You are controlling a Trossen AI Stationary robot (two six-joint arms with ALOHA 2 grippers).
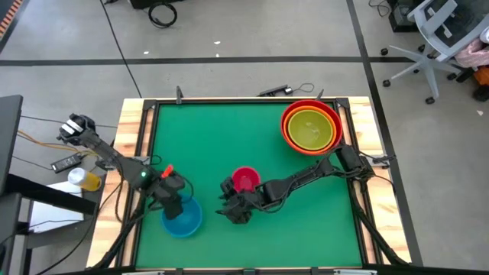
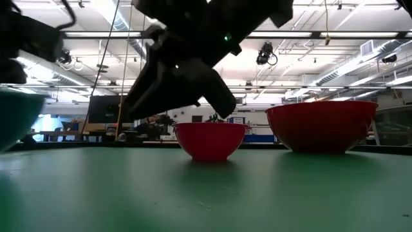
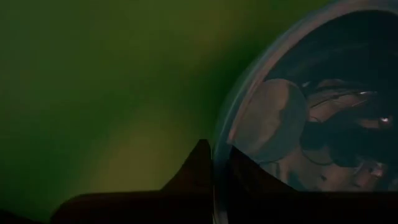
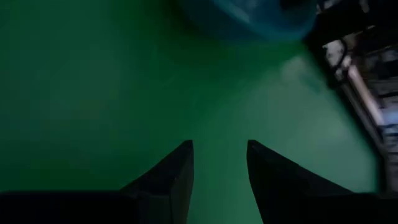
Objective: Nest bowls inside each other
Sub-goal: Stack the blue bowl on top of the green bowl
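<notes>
The light blue bowl [image 1: 183, 220] is near the table's front left, with my left gripper [image 1: 174, 200] shut on its rim. In the low view the blue bowl [image 2: 14, 119] appears to hang clear of the green table. The small magenta bowl [image 1: 245, 180] stands upright on its base mid-table. My right gripper [image 1: 233, 212] is just on its near side, open over bare mat, with nothing between its fingers [image 4: 219, 149]. At the far right the red bowl [image 1: 289, 114] holds the orange bowl [image 1: 287, 131], which holds the yellow-green bowl [image 1: 312, 130]. My left gripper pinches the blue bowl's rim [image 3: 216, 140], one finger outside the wall [image 3: 196, 165] and one inside the hollow [image 3: 249, 177]. The fingers come from above, pointing steeply down. The bowl hangs below them, open side up, apparently off the table.
A raised black frame [image 1: 137, 153] borders the green mat. Bare mat lies between the magenta bowl and the stacked bowls. In the low view my right arm [image 2: 187, 71] hangs in front of the magenta bowl [image 2: 209, 140]. Cables and a yellow item [image 1: 88, 180] lie off the table's left.
</notes>
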